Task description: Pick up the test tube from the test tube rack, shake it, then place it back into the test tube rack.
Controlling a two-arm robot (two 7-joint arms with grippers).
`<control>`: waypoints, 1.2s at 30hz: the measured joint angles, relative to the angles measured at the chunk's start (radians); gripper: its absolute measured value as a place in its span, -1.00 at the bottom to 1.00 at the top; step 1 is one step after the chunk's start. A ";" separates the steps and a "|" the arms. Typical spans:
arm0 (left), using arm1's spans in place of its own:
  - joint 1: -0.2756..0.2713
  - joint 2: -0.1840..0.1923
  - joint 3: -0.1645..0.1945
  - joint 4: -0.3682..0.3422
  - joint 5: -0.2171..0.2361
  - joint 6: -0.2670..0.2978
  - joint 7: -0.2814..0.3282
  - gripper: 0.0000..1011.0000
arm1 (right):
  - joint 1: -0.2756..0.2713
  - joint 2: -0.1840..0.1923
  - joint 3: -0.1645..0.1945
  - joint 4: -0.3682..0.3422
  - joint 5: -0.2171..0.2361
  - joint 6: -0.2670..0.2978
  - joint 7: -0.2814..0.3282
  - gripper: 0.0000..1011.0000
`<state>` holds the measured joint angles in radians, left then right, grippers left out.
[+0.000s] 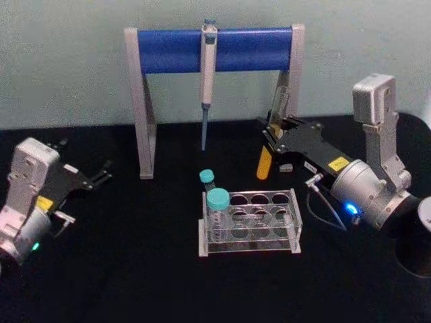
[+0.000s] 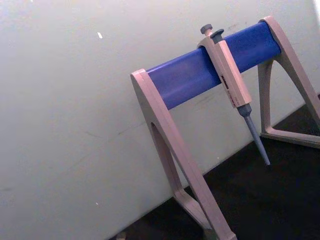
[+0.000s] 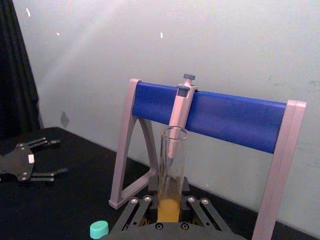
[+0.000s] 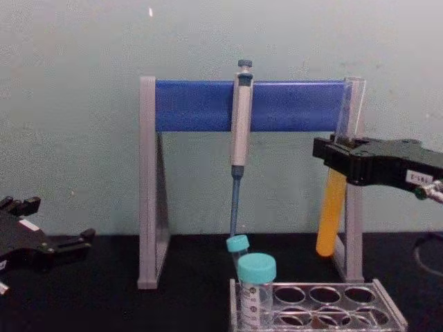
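Note:
My right gripper (image 1: 275, 136) is shut on the test tube (image 1: 264, 163) and holds it nearly upright above the table, behind and right of the test tube rack (image 1: 249, 250). The tube (image 4: 331, 214) is clear glass with orange-yellow liquid in its lower part, hanging below the black fingers (image 4: 367, 162). In the right wrist view its open mouth rises between the fingers of my right gripper (image 3: 169, 212), the tube (image 3: 172, 165) standing in front of the blue stand. The rack (image 4: 318, 284) is clear plastic with round holes. My left gripper (image 1: 106, 173) rests open at the far left, away from the rack.
Two teal-capped tubes (image 1: 217, 204) stand in the rack's left holes. Behind it a grey-and-blue pipette stand (image 1: 168, 50) holds a grey pipette (image 1: 208, 74); the held tube is close to the stand's right leg (image 4: 354, 207). The black tabletop (image 1: 135, 269) is open in front.

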<state>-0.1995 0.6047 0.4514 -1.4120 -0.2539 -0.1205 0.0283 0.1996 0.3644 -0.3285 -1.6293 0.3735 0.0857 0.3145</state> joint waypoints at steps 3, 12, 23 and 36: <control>0.000 0.000 0.000 0.000 0.000 0.000 0.000 0.98 | -0.001 -0.001 0.002 0.000 -0.003 0.001 0.002 -0.54; 0.000 0.000 0.000 0.000 0.000 0.000 0.000 0.98 | -0.002 -0.004 0.006 0.000 -0.008 0.002 0.009 -0.54; 0.000 0.000 0.000 0.000 0.000 0.000 0.000 0.98 | -0.005 -0.005 0.009 -0.003 -0.011 0.002 0.013 -0.54; 0.000 0.000 0.000 0.000 0.000 0.000 0.000 0.98 | -0.014 0.012 0.006 -0.027 -0.009 0.021 0.029 -0.54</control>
<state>-0.1995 0.6047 0.4514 -1.4120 -0.2539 -0.1205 0.0283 0.1853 0.3765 -0.3227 -1.6563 0.3645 0.1066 0.3438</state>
